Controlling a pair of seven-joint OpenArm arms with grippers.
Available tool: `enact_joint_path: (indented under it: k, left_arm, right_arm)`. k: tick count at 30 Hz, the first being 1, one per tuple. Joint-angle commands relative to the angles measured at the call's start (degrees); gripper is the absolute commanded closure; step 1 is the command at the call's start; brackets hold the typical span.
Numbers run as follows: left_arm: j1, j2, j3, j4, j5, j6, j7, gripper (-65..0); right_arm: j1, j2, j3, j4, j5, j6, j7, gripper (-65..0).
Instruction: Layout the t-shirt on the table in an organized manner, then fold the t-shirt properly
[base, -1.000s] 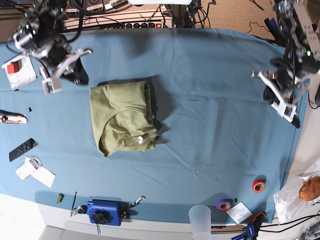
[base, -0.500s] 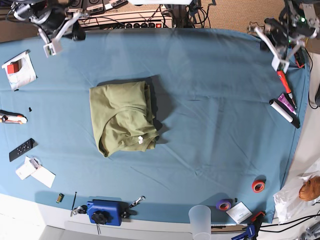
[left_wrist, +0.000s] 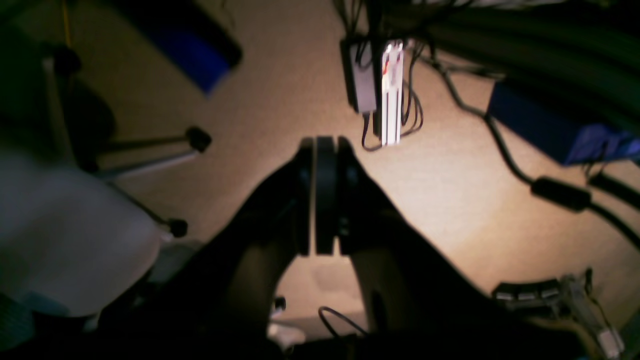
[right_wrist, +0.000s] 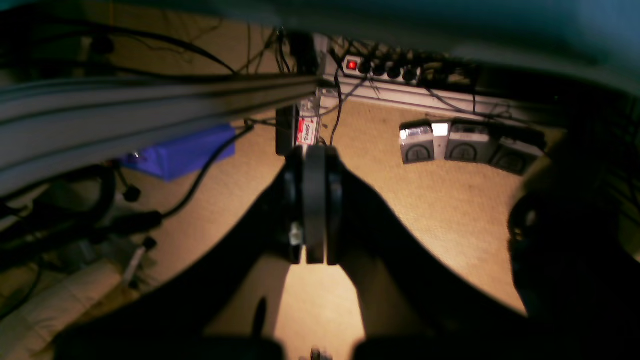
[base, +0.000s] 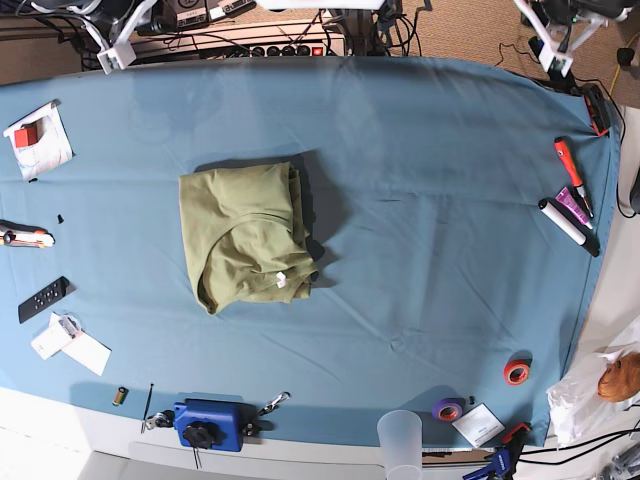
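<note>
Base view, folded t-shirt (base: 247, 236) on table (base: 430, 200), both hands closed, empty, mostly cropped at top edge

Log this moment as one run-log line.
t-shirt: folded, lying alone on table | left end effector: shut, empty, off the table | right end effector: shut, empty, off the table

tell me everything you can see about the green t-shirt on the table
The t-shirt is plain olive-green soft fabric, folded into a compact, slightly uneven rectangle. Its round neckline with a small white tag faces up near the lower right corner, and layered edges show along the right side. It lies flat on the teal table, left of centre, touching only the cloth. Neither pincer is near it.
</note>
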Motion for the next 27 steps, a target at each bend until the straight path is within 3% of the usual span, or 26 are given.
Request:
enact_joint_path:
  k: [1, 7, 12, 16, 20, 27]
  left_arm:
    - [1.4, -0.6, -0.3, 0.7, -0.3, -0.1, -0.8, 0.0]
    - [2.8, -0.5, -0.2, -5.9, -0.3, -0.1, -2.4, 0.0]
    - [0.4, -0.3, -0.1, -19.0, -0.3, -0.5, -4.9, 0.0]
    - [-2.9, -0.3, -0.1, -30.4, -0.3, -4.8, -5.8, 0.0]
    - [-6.6, -0.2, -0.1, -42.0, -0.3, -6.3, -8.8, 0.0]
    - [-14.9, 1.3, -0.1, -58.6, 8.1, -7.8, -23.8, 0.0]
  right_arm:
    - [-1.1, 0.7, 0.3, 0.0, 0.5, 0.1, 0.6, 0.0]
    - [-1.6, 1.0, -4.0, -9.5, -4.8, 0.1, 0.6, 0.0]
    - [0.3, 5.5, -14.9, -22.4, -12.5, 0.1, 5.9, 0.0]
    - [3.7, 6.7, -20.7, -30.2, -18.1, 0.1, 8.4, 0.0]
    - [7.4, 6.8, -24.6, -37.7, -21.8, 0.1, 9.8, 0.0]
    - [13.9, 9.2, -33.5, -53.5, -36.5, 0.1, 26.4, 0.0]
